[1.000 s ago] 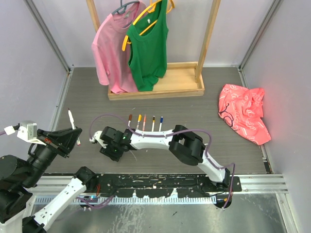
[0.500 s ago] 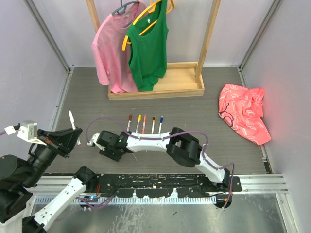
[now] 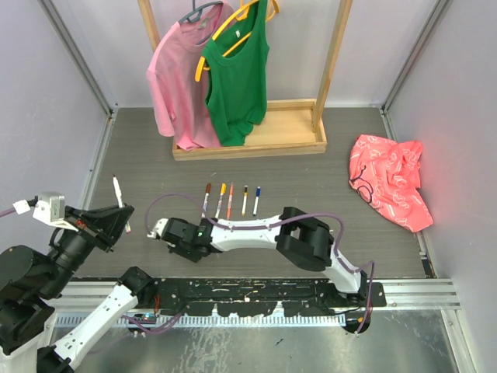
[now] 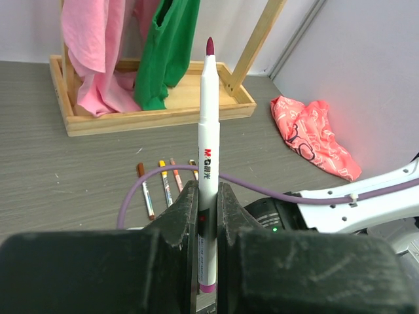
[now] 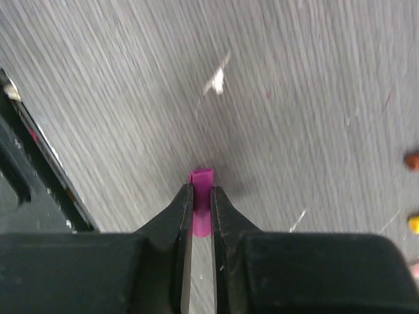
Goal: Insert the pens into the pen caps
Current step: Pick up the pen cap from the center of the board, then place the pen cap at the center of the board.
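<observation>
My left gripper (image 4: 207, 191) is shut on a white pen (image 4: 207, 124), held upright with its magenta tip on top; the same pen (image 3: 117, 189) stands at the left in the top view. My right gripper (image 5: 201, 194) is shut on a magenta pen cap (image 5: 201, 178) just above the table, low at the centre left (image 3: 177, 242). Several more pens (image 3: 231, 200) lie in a row on the table behind the right arm. An orange cap (image 5: 412, 160) and a yellow cap (image 5: 414, 224) show at the right edge of the right wrist view.
A wooden rack base (image 3: 248, 144) at the back carries a pink shirt (image 3: 178, 78) and a green top (image 3: 237, 78). Red cloth (image 3: 388, 183) lies at the right. A purple cable (image 3: 167, 198) loops over the right arm. A metal rail (image 3: 256, 291) runs along the near edge.
My right gripper has closed its jaws onto the magenta cap and shifted slightly. My left gripper holds the pen as before, barely moved.
</observation>
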Available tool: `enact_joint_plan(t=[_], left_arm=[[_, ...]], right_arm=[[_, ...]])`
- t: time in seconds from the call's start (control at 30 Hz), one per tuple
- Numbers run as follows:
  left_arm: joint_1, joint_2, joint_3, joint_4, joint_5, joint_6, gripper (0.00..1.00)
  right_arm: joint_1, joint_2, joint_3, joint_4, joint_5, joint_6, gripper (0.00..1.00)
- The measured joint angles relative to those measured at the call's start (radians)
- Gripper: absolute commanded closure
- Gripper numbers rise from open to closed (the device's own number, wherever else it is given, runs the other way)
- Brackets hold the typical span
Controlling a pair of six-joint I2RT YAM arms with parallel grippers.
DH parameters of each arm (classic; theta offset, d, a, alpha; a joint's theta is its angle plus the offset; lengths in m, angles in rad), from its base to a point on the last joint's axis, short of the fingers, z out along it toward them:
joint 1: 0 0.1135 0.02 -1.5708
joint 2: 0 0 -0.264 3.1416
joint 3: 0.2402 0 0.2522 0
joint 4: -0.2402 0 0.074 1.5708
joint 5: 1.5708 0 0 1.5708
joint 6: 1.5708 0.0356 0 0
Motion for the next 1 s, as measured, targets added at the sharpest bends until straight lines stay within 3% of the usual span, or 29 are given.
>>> enact_joint_plan(t=[0.27, 0.63, 0.83, 1.0], left_arm=[[0.0, 0.002, -0.03, 0.0, 0.032, -0.008, 1.0], [0.0, 0.141, -0.201, 0.087, 0.249, -0.053, 1.0], [0.0, 0.164, -0.255, 0.121, 0.299, -0.063, 1.0], [0.0, 0.164, -0.275, 0.143, 0.312, -0.071, 1.0]], right_arm=[[-0.046, -0.264, -0.352, 0.092, 0.025, 0.172, 1.0], [-0.172, -0.722, -0.803, 0.238, 0.15, 0.449, 1.0], [-0.282, -0.85, -0.921, 0.173, 0.223, 0.566, 0.99], [-0.346, -0.841, -0.942, 0.099, 0.225, 0.611, 0.99]])
